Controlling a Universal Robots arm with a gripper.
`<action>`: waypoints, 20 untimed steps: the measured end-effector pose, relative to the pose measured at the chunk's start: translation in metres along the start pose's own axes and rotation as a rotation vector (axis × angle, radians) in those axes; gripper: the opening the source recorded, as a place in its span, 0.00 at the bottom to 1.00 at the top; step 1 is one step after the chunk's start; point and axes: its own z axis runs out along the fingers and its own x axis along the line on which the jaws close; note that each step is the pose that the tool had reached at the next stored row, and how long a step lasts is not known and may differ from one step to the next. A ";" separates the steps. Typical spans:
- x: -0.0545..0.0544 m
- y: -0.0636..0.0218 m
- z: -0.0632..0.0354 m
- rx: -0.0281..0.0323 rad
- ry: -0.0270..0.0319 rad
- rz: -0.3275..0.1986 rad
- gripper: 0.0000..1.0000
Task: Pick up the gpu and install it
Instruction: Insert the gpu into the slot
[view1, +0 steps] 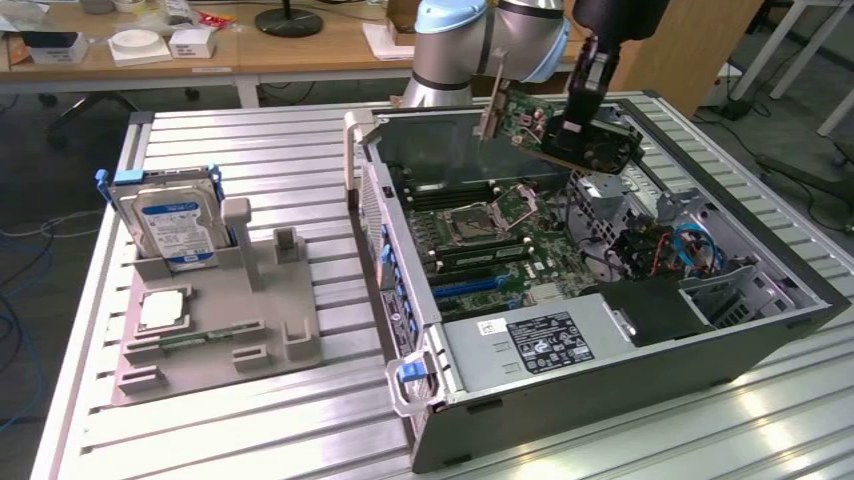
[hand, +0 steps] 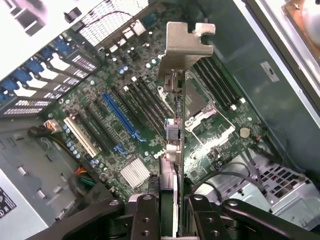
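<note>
Holding the gpu (view1: 527, 115) in the air, not seated. Near to far in the exterior view:

- The table (view1: 267, 430) near edge is bare slats. The open PC case (view1: 641, 390) lies on its side towards the exterior view's right. The power supply (view1: 541, 342) sits at the case's near end.
- The motherboard (view1: 501, 245) is behind that, with a blue expansion slot (view1: 467, 287) close to the power supply.
- Towards the table's edge on the exterior view's left is a grey parts fixture (view1: 267, 330). A hard drive (view1: 174, 225) stands upright at its far end.
- Over the far end of the case, the gripper (view1: 574, 125) hangs from the arm with the gpu clamped in it. The card is tilted, with the black cooler (view1: 603, 148) at the exterior view's right end and the metal bracket (view1: 491, 100) at the left end. It is clear of the board, touching nothing but the gripper.

Wrist view:
- The fingers (hand: 145, 215) are clenched on either face of the gpu (hand: 176, 145), which is seen edge-on.
- The card's long axis runs straight out from the gripper (hand: 172, 200) to the bracket (hand: 185, 45).
- The card hangs over the CPU socket (hand: 200, 112) area.
- The blue slot (hand: 122, 117) is off to the side of the card away from the socket, and sits at an angle to the card's edge.

My read is that card and slot are neither parallel nor over one another.
</note>
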 end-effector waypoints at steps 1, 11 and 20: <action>0.000 0.0000 0.0000 -0.0002 0.0000 -0.012 0.27; 0.000 0.0000 0.0000 -0.0013 -0.0002 -0.135 0.27; 0.000 0.0000 0.0000 -0.0024 -0.0003 -0.250 0.27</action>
